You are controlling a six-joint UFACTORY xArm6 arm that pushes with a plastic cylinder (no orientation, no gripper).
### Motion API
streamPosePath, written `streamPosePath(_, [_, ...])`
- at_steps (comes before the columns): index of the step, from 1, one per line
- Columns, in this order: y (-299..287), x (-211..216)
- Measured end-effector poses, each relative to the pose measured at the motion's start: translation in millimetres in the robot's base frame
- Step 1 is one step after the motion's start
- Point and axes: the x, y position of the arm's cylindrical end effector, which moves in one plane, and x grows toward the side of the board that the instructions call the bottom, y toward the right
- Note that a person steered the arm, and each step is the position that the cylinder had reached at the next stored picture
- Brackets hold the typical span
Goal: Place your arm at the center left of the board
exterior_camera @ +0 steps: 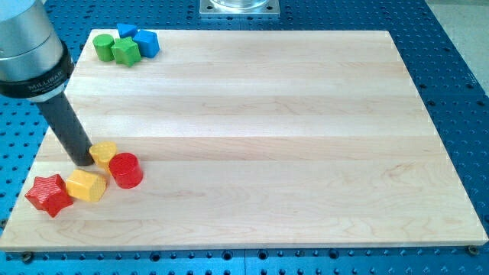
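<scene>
My tip [82,162] sits on the tabletop [260,130] near the view's left edge, approx. mid-height to slightly low. No jaws on this rig, just the dark rod, so nothing to read as wide, narrow or holding.

Tip is touching, or just about touching, the left side of a small yellow block [103,153]; shape hard to make out. Just right of that and a bit lower: red cylinder [126,169], up against the small yellow one. Below the tip: yellow block, roughly hexagonal [85,185]. Left of that, close to the tabletop's left edge and bottom-left corner: red star [48,194], touching or nearly touching the hex block.

Second cluster at top-left corner, well apart from the tip: green cylinder [103,46], green block [125,52] beside it, blue block [147,43] to its right, and another blue piece [127,30] behind, partly hidden, right by the top edge.

Open room: whole centre and right of the tabletop, plus the left-edge strip between the two clusters. Bottom-left is crowded. Blue perforated bench [458,46] surrounds the tabletop.
</scene>
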Motion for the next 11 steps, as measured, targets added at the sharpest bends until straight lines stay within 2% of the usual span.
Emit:
streamPosePath(1, [0,-24])
streamPosePath(2, [0,-66])
streamPosePath(3, [-48,-97])
streamPosePath(4, [-77,-97])
streamPosePath(5, [-79,-135])
streamPosePath(9, [-67,-136])
streamPosePath(11, [-49,-80])
